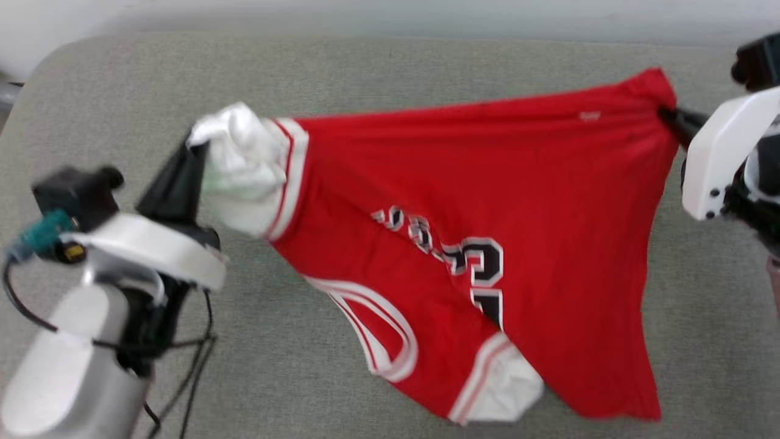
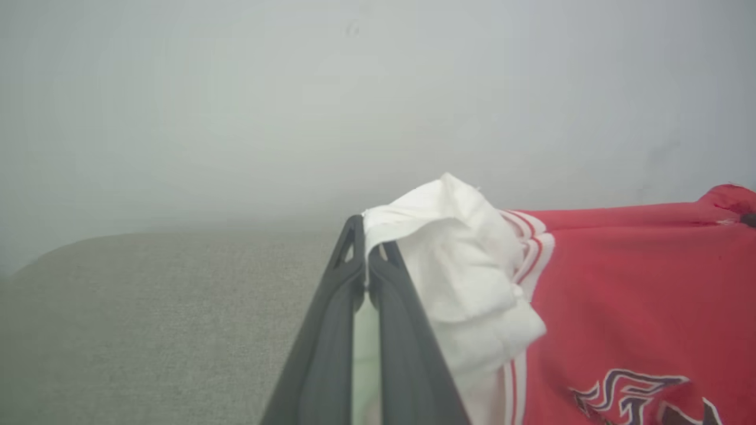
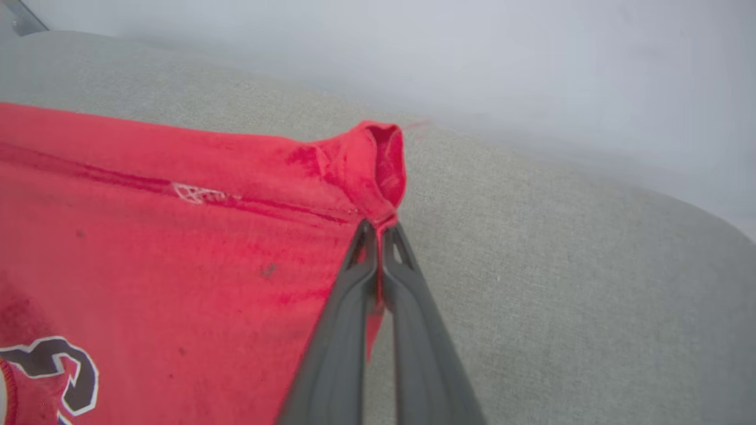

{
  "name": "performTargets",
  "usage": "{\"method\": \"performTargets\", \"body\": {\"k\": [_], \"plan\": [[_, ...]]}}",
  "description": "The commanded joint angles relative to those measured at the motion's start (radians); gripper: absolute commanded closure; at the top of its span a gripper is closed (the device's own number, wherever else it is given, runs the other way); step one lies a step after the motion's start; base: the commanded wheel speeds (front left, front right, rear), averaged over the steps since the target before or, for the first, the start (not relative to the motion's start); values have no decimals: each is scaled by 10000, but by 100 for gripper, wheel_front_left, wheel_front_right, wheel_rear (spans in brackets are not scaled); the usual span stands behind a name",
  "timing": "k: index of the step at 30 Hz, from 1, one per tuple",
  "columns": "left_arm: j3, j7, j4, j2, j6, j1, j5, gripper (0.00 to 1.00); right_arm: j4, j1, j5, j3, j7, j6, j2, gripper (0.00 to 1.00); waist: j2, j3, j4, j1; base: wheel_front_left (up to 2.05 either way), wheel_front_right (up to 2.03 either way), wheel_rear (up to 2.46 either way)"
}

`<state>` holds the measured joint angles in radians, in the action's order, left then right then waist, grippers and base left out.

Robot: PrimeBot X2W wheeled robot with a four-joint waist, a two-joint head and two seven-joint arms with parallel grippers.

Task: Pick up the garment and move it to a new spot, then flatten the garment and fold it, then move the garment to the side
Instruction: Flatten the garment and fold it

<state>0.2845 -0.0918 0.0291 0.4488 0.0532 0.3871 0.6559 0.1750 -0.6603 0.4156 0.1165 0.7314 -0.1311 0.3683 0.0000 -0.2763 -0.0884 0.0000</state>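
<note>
Left end effector (image 1: pixel 198 145) & right end effector (image 1: pixel 665 113) clenched on garment (image 1: pixel 487 177) corners, stretched betw. them.

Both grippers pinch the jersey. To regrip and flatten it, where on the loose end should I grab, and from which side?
Likely the free white sleeve of the jersey, at its near edge. It juts out as a narrow tab, so come from the near side, crosswise to it. The left gripper and right gripper hold the far corners.
</note>
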Motion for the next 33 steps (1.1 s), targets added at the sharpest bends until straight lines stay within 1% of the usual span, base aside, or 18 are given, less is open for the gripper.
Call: {"method": "performTargets", "body": {"k": [1, 2, 5, 8, 17, 22, 29, 33], "plan": [[-166, 178, 226, 208, -87, 885, -14, 100, 46, -544, -323, -193, -197, 9, -105, 100, 0, 62, 207, 0, 0, 0, 0], [-166, 178, 226, 208, -87, 885, -14, 100, 46, -544, -323, -193, -197, 9, -105, 100, 0, 62, 207, 0, 0, 0, 0], [-259, 443, 602, 359, -157, 1844, -29, 100, 198, -1139, -714, -305, -511, 12, -259, 100, 0, 68, 426, 0, 0, 0, 0], [-349, 595, 1010, 353, -275, 3047, 1, 100, 343, -1881, -1142, -466, -842, 12, -368, 100, 0, -112, 589, 0, 0, 0, 0], [-404, 752, 2929, 445, -735, 7205, -350, 100, 845, -4611, -2602, -1154, -1809, 13, -792, 100, 0, -1219, 981, 0, 0, 0, 0], [-407, 505, 3866, 660, -979, 9241, -698, 100, 1210, -6007, -3244, -1537, -2284, 16, -1123, 100, 0, -1830, 1214, 0, 0, 0, 0], [-367, 307, 4956, 898, -1251, 11413, -966, 100, 1781, -7703, -3799, -1948, -2833, 18, -1489, 100, 0, -2948, 1349, 0, 0, 0, 0], [-446, 154, 5657, 878, -1318, 12085, -877, 100, 2330, -8358, -3951, -2171, -3120, 26, -1771, 100, 0, -3491, 1386, 0, 0, 0, 0]]}}
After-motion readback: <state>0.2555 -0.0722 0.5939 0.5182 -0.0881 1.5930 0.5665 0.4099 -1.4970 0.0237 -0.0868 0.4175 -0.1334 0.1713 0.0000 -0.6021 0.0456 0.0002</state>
